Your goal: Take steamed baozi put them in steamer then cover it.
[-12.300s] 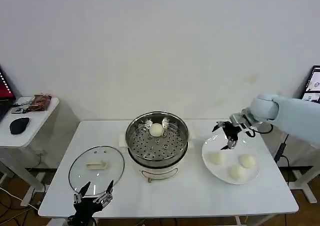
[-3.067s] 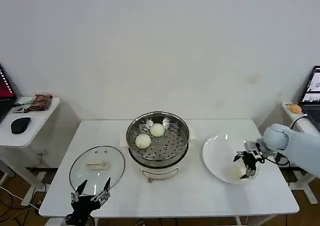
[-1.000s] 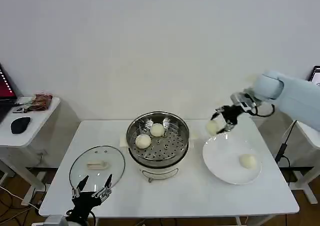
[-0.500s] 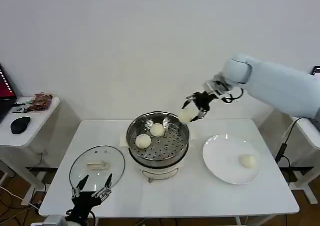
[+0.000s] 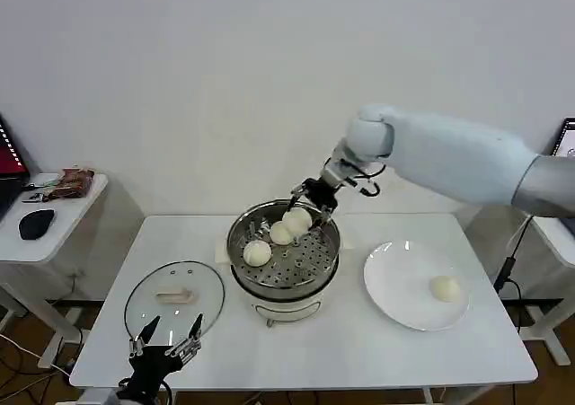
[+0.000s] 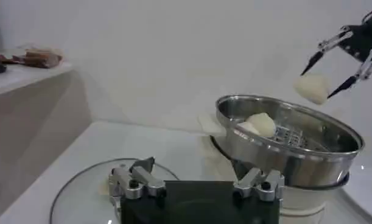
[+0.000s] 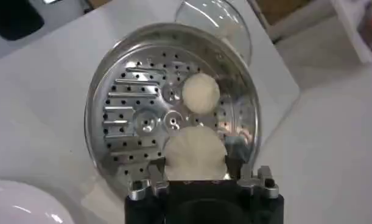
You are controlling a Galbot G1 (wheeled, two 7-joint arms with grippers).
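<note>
Holding baozi [image 5: 297,218] over steamer [image 5: 283,252]: right gripper [image 5: 308,204], fingers clamped; left gripper [image 5: 167,351] spread near cover [image 5: 174,298].

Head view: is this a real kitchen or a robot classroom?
Probably a robot test room, not a kitchen. A steamer and plate sit on a plain white table by a bare wall, with a computer mouse on a side desk.

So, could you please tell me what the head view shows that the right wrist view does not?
Head view alone: the plate with one bun left, and the idle left gripper open at the table's near edge. Right wrist view alone: straight down into the steamer's perforated tray. Both: the right gripper holding a bun above the steamer, and the glass lid on the table.
</note>
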